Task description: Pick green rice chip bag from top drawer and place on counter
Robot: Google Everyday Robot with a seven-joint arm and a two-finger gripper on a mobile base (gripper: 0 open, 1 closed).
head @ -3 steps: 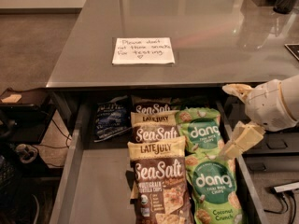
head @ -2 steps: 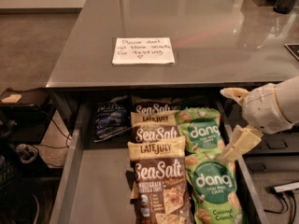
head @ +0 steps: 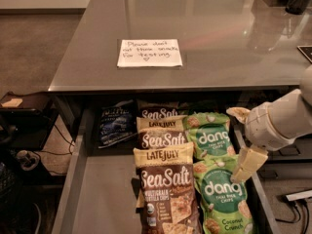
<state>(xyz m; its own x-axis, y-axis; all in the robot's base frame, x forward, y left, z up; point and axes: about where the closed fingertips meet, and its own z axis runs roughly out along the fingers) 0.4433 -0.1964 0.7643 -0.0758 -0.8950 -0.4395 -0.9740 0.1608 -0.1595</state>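
The arm enters from the right of the view, and the gripper [head: 236,144] hovers above the right wall of the top drawer [head: 68,179], fingers spread apart and holding nothing, the lower finger [head: 248,164] over the upper right corner of the front green rice chip bag [head: 222,199]. The open drawer holds two green bags, the rear green rice chip bag [head: 210,136] lying just behind the front one, three overlapping brown Sea Salt bags [head: 165,189] touching their left sides, and one dark blue bag [head: 115,124] at rear left. The counter [head: 219,33] overhangs the drawer's rear and carries one white note [head: 149,52]
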